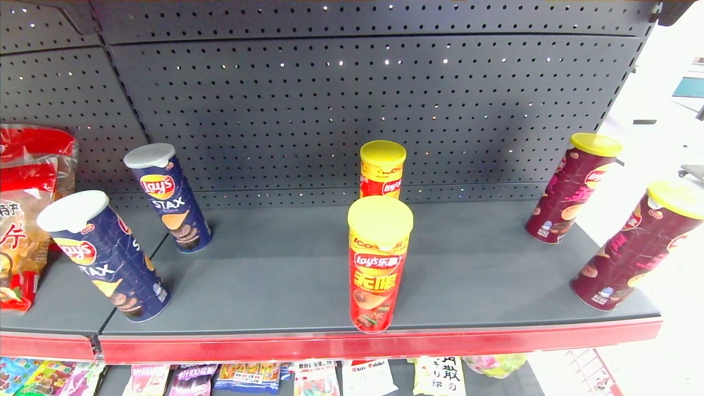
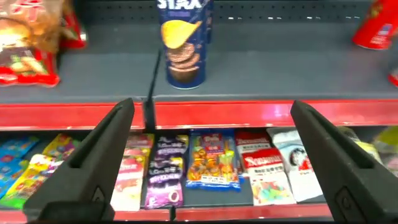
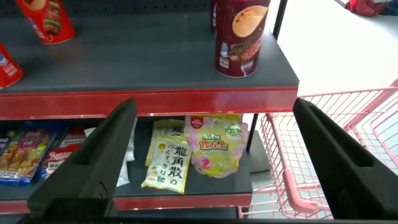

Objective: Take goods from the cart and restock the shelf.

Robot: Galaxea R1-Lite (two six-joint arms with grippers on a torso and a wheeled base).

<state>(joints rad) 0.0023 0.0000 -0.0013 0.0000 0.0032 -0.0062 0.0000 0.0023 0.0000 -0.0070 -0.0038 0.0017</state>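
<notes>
1. Now, between loads: six cans stand in three pairs on the shelf (image 1: 286, 275), and neither claw carries anything, so the step in hand looks like a fetch from the cart (image 3: 281, 177).
2. Blue cans (image 1: 113, 258) stand on the robot's left, red cans (image 1: 378, 269) in the middle and maroon cans (image 1: 632, 253) on the right. Each pair has one can near the front lip and one nearer the back panel. Wide bare gaps separate the pairs.
3. Snack bags (image 1: 27, 209) sit at the far left of the shelf, and packets (image 2: 211, 162) line the tier below.
4. The pink wire cart stands just past the shelf's right end, low, beside the lower tier. Its contents cannot be made out from the part on show.
5. The next move probably calls for turning an arm, likely the right one as the nearer, toward the cart, then coming down on an item without clipping the front maroon can.
6. The left gripper (image 2: 211, 106) is spread wide and touches nothing. It faces the red shelf lip, with the front blue can just beyond it.
7. The right gripper (image 3: 214, 102) is equally wide and equally bare. It is level with the lip near the shelf's right end, with the cart's rail just beside it.
</notes>
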